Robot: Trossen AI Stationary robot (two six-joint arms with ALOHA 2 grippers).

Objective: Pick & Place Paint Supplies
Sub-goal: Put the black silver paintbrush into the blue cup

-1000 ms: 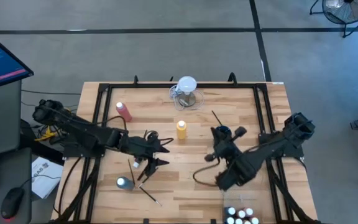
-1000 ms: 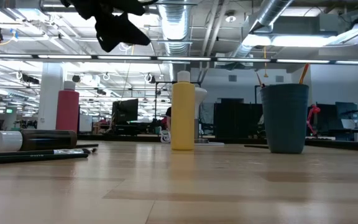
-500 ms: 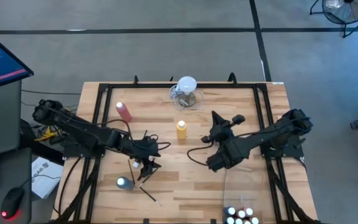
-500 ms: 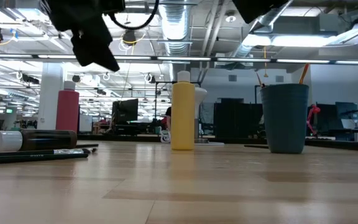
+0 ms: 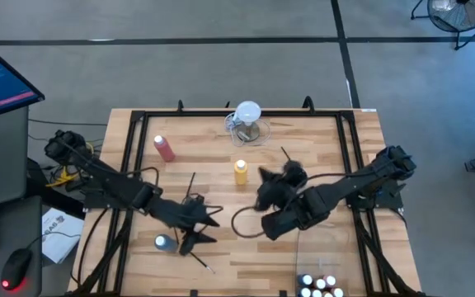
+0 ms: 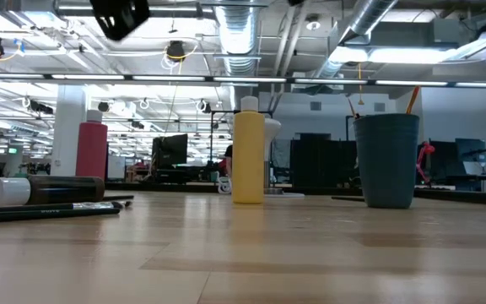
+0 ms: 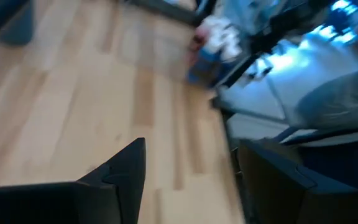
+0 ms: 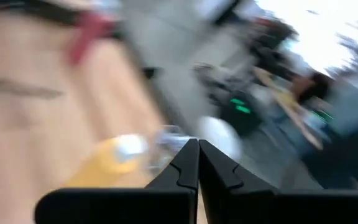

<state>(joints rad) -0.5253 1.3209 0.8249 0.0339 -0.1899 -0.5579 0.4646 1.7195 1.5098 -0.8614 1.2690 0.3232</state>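
Observation:
A yellow squeeze bottle [image 5: 241, 172] [image 6: 248, 152] stands mid-table and a pink-red one [image 5: 164, 148] [image 6: 92, 152] at the far left. A small white-capped bottle [image 5: 163, 242] [image 6: 7, 191] lies at the near left, beside a thin dark paintbrush [image 5: 199, 259] [image 6: 49, 211]. My left gripper [image 5: 209, 228] [image 7: 191, 180] hovers open above the table just right of them, nothing between its fingers. My right gripper [image 5: 262, 191] [image 8: 197, 165] is shut and empty, in the air right of the yellow bottle [image 8: 104, 158].
A lamp with a white round top [image 5: 247, 122] stands at the far middle. A dark cup with brushes [image 6: 386, 160] stands right of the yellow bottle. Several small white-capped bottles [image 5: 318, 285] are grouped at the near right edge. Black rails [image 5: 130, 157] frame the table.
My left gripper has swung toward the table's near edge, staying open. My right gripper has swung toward the table's left, nearer the yellow bottle, and has rolled at the wrist, staying shut. Nothing on the table has moved.

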